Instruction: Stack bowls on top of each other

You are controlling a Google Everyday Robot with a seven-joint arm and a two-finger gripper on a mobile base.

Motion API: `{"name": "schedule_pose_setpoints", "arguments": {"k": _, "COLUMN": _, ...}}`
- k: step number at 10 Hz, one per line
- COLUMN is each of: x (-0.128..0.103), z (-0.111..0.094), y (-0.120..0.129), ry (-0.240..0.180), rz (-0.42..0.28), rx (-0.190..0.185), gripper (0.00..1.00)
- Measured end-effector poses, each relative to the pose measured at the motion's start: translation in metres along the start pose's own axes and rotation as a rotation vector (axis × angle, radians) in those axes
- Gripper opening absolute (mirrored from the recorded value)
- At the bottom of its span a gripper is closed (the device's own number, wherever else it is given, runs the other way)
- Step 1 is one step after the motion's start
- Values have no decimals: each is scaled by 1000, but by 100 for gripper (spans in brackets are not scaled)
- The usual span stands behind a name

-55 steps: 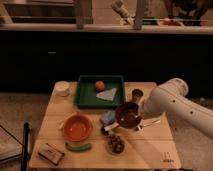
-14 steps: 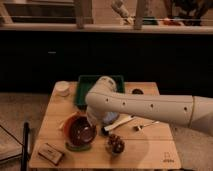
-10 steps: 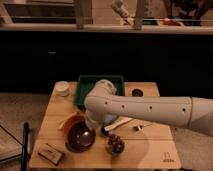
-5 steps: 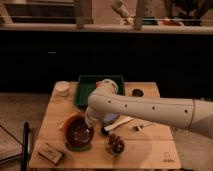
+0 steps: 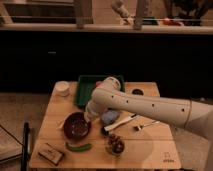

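Observation:
The glossy dark maroon bowl [image 5: 77,126] is at the front left of the wooden table [image 5: 150,150]. It is held over the orange bowl, of which only a thin reddish-orange rim [image 5: 66,128] shows. My gripper [image 5: 90,116] is at the end of the white arm [image 5: 150,105], holding the bowl's right rim. The arm's wrist hides most of it.
A green tray [image 5: 87,90] with food stands behind the bowls, a white cup [image 5: 62,88] to its left and a small metal cup [image 5: 136,92] to its right. A blue item [image 5: 110,116], spoon [image 5: 121,122], fork [image 5: 145,125], green pod [image 5: 78,147], packet [image 5: 50,153] and dark cluster [image 5: 115,144] lie nearby.
The arm carried the maroon bowl from the right over to the orange bowl and still holds it there. Over the last second the wrist has shifted slightly.

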Motion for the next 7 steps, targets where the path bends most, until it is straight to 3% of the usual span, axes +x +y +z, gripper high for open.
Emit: {"name": "schedule_pose_setpoints", "arguments": {"k": 7, "x": 19, "z": 15, "y": 6, "ry": 13, "rz": 58, "rx": 81, "gripper": 0}}
